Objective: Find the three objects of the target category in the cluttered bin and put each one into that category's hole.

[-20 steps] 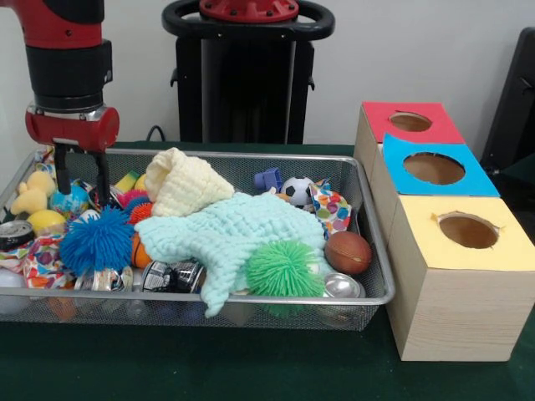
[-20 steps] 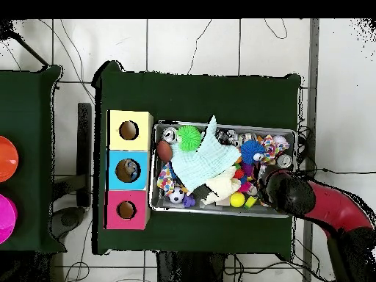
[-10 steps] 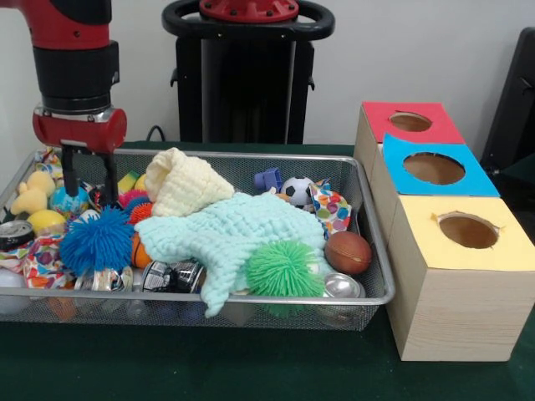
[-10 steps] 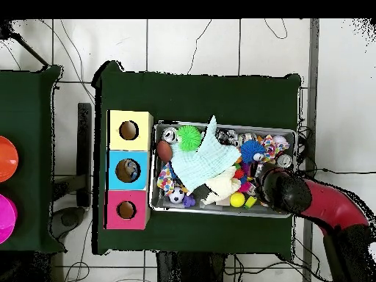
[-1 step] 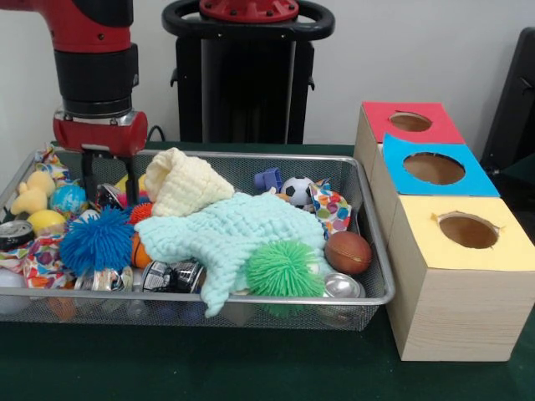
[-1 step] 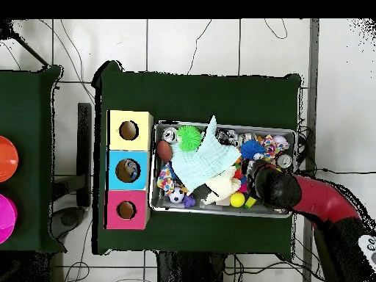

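My gripper (image 5: 109, 192) hangs open over the left end of the wire bin (image 5: 368, 219), with nothing held. Its fingertips sit just left of the cream knitted cloth (image 5: 190, 183), above small toys and a can. A blue spiky ball (image 5: 95, 241) lies in front of it. The mint knitted cloth (image 5: 236, 231) covers the bin's middle, with a green spiky ball (image 5: 284, 268) and a brown ball (image 5: 348, 251) to its right. A soccer ball (image 5: 296, 190) sits at the back. In the overhead view the arm (image 6: 277, 187) hides the gripper.
Three boxes with round holes stand right of the bin: red (image 5: 409, 122), blue (image 5: 435, 168), yellow (image 5: 468, 230). A yellow plush duck (image 5: 32, 194), cans (image 5: 171, 275) and patterned cloth (image 5: 333, 209) crowd the bin. Orange and pink discs (image 6: 6, 158) lie on another table.
The arm has moved right in the front view, from the bin's left edge towards the cream cloth. The gripper stays open and empty.
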